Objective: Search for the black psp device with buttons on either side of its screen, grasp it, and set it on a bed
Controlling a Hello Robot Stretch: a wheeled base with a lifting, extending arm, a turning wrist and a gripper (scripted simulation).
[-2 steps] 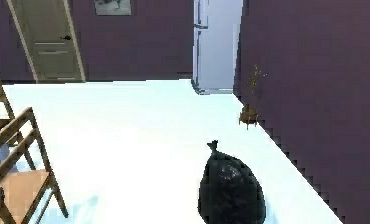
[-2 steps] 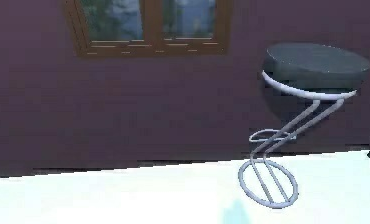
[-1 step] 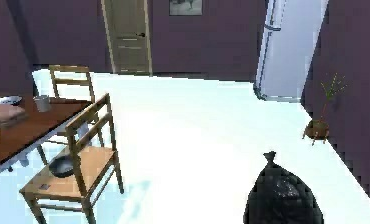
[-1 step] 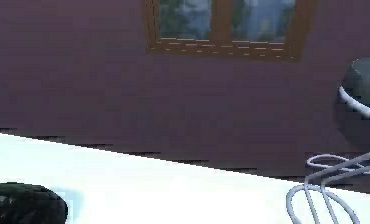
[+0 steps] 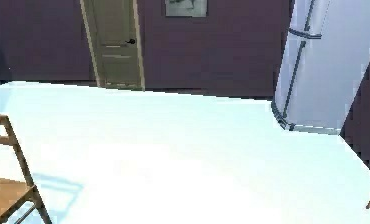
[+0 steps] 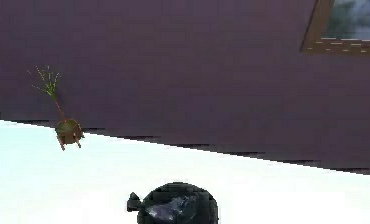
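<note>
stage: search judged under way | psp: whereabouts cannot be told | gripper: opening and load cannot be told | door [image 5: 115, 45] closed, fridge [image 5: 318, 60] stood against purple wall [image 6: 193, 70] | potted plant [image 6: 65, 128] and black tied bag [image 6: 175, 205] set on floor, wall-side, judged out of traffic

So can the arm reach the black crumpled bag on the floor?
Probably yes: the black crumpled bag lies close on bare white floor on the arm's side, nothing in front; the small brown potted plant stands well clear.
</note>
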